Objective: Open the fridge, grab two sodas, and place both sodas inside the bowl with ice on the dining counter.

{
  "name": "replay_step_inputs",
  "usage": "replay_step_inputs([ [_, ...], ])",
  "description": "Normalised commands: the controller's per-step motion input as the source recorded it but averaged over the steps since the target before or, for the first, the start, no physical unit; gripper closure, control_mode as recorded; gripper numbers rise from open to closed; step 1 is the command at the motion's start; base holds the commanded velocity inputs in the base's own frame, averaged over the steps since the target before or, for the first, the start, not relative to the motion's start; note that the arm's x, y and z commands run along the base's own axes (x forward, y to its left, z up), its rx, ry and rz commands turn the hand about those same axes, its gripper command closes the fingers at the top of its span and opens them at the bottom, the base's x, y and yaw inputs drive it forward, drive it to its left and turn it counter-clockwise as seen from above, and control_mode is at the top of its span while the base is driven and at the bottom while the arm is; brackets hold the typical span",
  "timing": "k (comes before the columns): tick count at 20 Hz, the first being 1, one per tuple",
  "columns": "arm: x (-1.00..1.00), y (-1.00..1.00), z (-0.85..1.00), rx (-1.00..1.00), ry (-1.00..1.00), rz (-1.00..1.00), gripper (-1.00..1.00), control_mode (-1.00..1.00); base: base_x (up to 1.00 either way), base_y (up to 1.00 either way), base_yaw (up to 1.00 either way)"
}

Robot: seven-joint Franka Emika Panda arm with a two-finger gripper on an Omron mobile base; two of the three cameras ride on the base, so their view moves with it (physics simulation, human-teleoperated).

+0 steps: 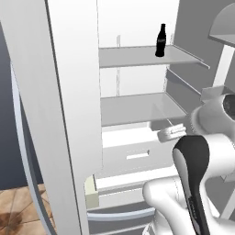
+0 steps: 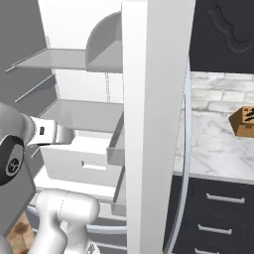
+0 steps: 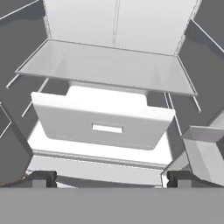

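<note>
The fridge [image 1: 137,105] stands open, its white interior and grey shelves facing me. One soda [image 1: 161,40], a small near-black bottle, stands upright at the right end of the upper shelf [image 1: 137,56]. My gripper [image 3: 110,179] is open, with nothing between its wide-apart fingertips [image 3: 41,178]. It hovers in front of the lower shelf [image 3: 109,65] and the white crisper drawer [image 3: 103,122], well below the soda. The hand [image 1: 172,133] sits at the fridge's mouth, right of centre. The bowl and the dining counter are out of view.
The left door [image 1: 59,114] and the right door [image 2: 154,124] stand edge-on on either side of the arm. Right of the fridge, a marble-look top [image 2: 213,144] over dark drawers [image 2: 223,213] carries a brown block [image 2: 244,121]. Door bins [image 3: 205,148] jut in at the right.
</note>
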Motion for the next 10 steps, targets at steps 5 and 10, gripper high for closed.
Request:
replay_step_inputs([
  [5, 0.07, -0.01, 0.78, 0.03, -0.39, -0.03, -1.00, -1.00, 0.00, 0.00, 0.00],
  [10, 0.22, -0.03, 0.85, 0.02, -0.34, -0.05, -1.00, -1.00, 0.00, 0.00, 0.00],
])
